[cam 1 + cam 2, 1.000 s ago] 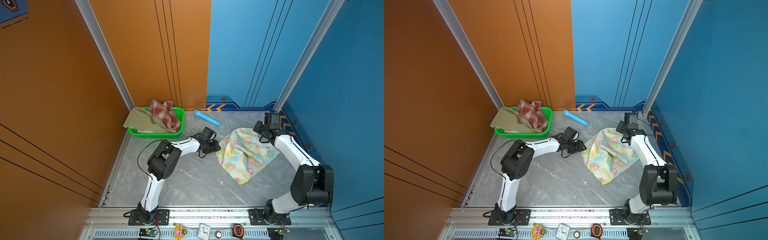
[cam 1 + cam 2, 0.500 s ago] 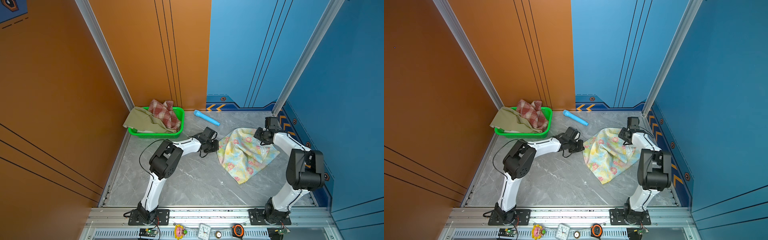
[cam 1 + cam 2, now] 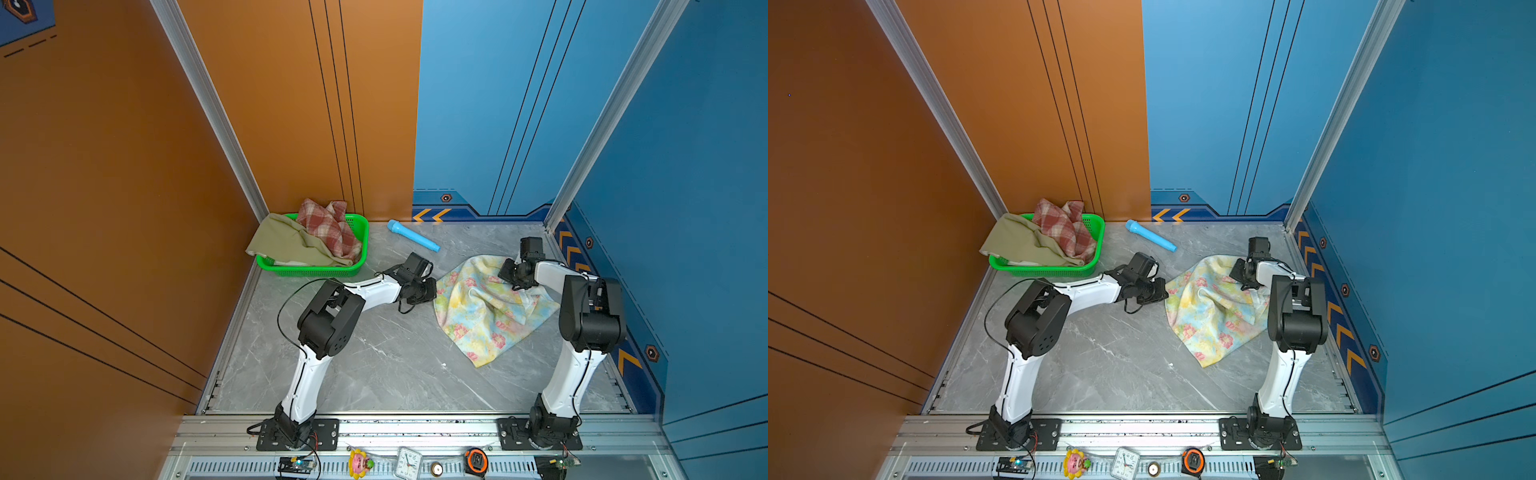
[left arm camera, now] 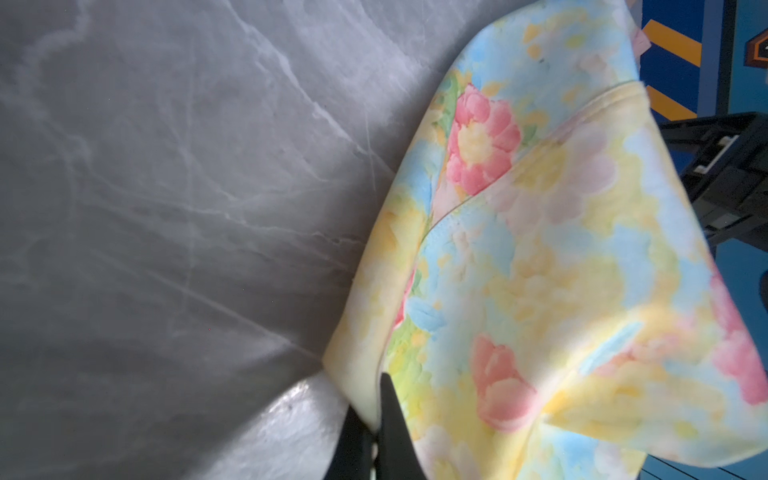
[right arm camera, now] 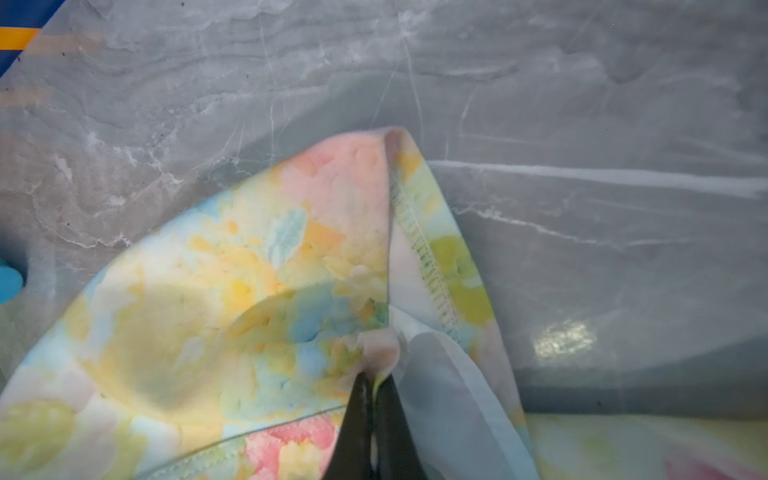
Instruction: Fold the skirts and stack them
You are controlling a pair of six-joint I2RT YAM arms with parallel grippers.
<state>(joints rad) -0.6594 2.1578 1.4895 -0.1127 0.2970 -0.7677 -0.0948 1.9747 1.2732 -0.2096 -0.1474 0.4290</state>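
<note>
Both the left gripper (image 4: 374,415) and right gripper (image 5: 375,380) pinch the floral skirt (image 3: 478,316); green basket (image 3: 316,272), blue tube (image 3: 411,236) lie nearby.

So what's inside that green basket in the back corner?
Two crumpled skirts fill the green basket: a red-and-cream plaid skirt toward the back, an olive-green skirt in front, spilling over its left rim. Anything beneath them, and the basket's floor, is covered.

The floral skirt (image 3: 478,316) shows pastel blue-yellow with pink flowers, the plaid skirt (image 3: 328,226) red-and-cream.
</note>
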